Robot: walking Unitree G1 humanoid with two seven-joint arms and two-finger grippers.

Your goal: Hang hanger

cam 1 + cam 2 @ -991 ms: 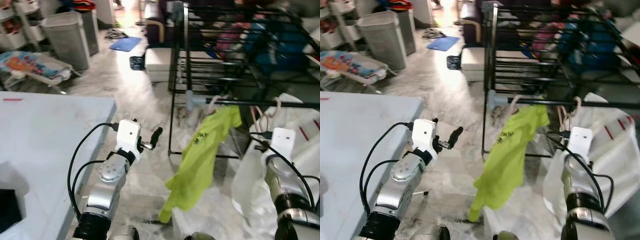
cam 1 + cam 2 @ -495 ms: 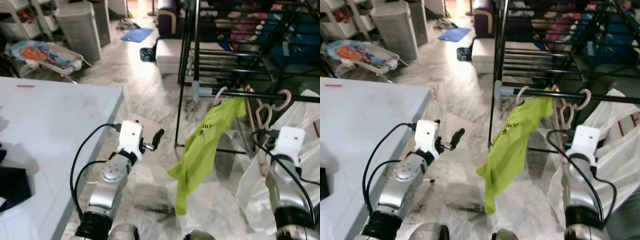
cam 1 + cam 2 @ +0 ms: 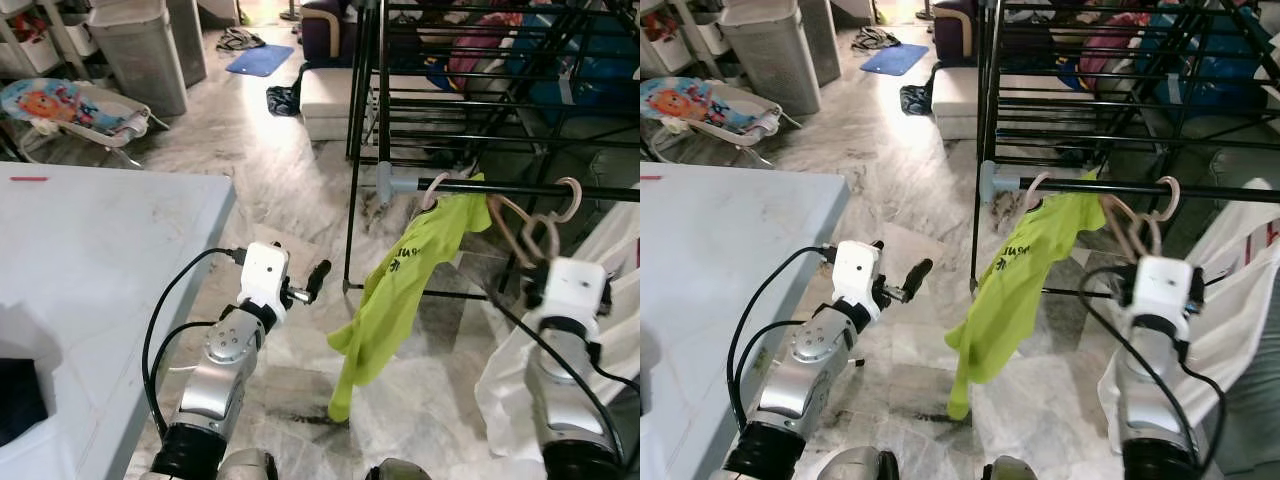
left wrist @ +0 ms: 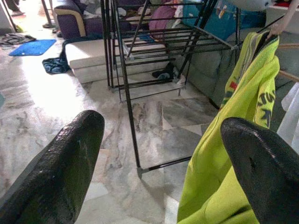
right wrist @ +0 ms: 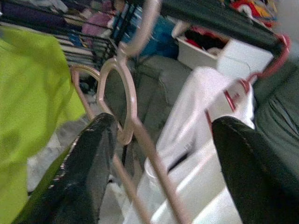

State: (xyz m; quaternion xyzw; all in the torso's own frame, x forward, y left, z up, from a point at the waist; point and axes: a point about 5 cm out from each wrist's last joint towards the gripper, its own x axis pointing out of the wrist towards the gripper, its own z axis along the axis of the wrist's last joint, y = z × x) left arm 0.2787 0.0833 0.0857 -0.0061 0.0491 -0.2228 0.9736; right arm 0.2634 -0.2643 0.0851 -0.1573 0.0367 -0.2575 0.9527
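Several pink hangers (image 3: 535, 225) hooked over the rail (image 3: 520, 188) (bodies slanting downward).

I'm holding my left arm (image 3: 215, 380) raised in the lower left of the head view, forearm angling up toward frame centre; its left gripper (image 4: 163, 154) is gaping wide, fingers well apart; my right arm (image 3: 560, 400) is reaching upward at the lower right; the right gripper (image 5: 159, 158) is standing open too.
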